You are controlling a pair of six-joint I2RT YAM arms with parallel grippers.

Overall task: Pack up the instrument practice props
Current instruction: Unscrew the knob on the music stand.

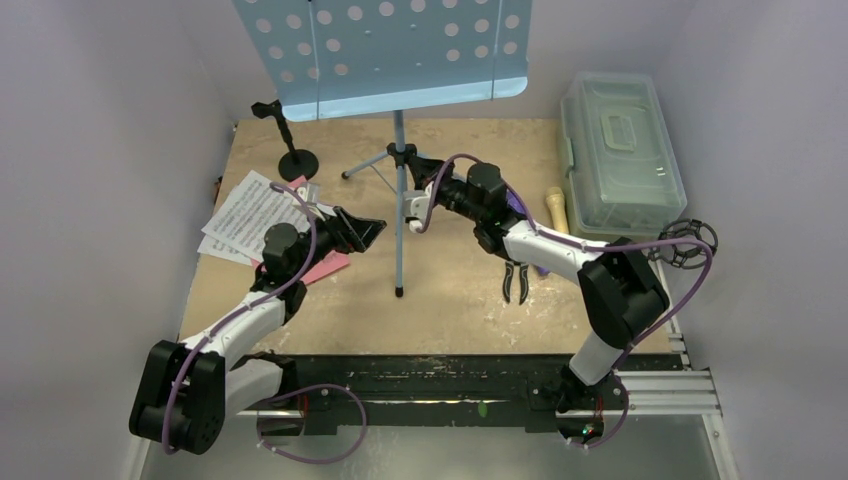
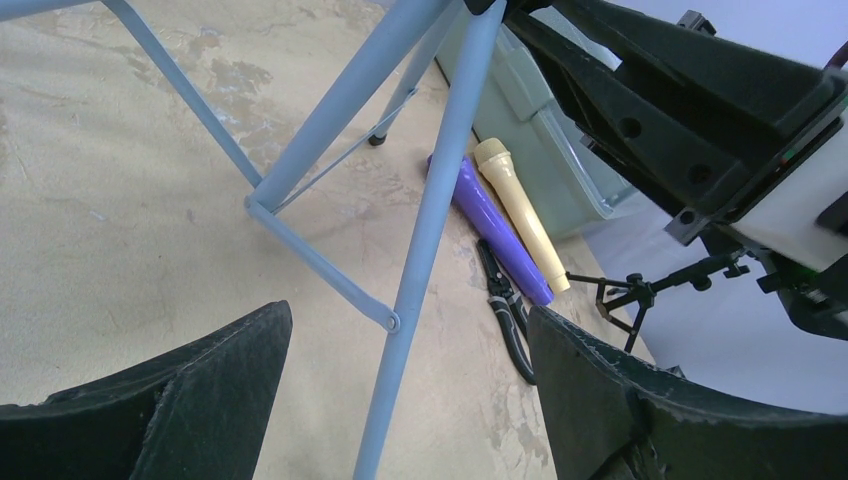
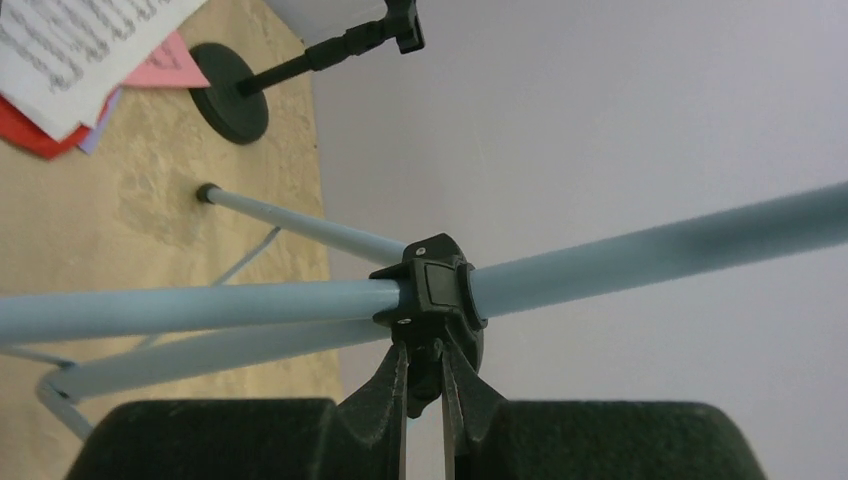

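The light-blue perforated music desk (image 1: 380, 45) stands upright on its pole and tripod legs (image 1: 399, 250). My right gripper (image 1: 418, 172) is shut on the black clamp knob (image 3: 432, 300) of the stand's collar, with its fingertips (image 3: 425, 385) pinching it. My left gripper (image 1: 366, 232) is open, and the stand's front leg (image 2: 420, 260) runs just beyond its fingertips. The purple microphone (image 2: 490, 225) and cream microphone (image 2: 520, 215) lie side by side by the box. The black mic tripod (image 1: 688, 243) lies at the right. The round-base pole (image 1: 290, 145) stands at the back left. White sheet-music pages (image 1: 250, 215) and a red page (image 1: 325, 268) lie at the left.
The translucent grey-green box (image 1: 620, 150) sits lid shut at the back right. Black-handled pliers (image 1: 516, 280) lie next to the microphones, under my right arm. Walls close in on both sides.
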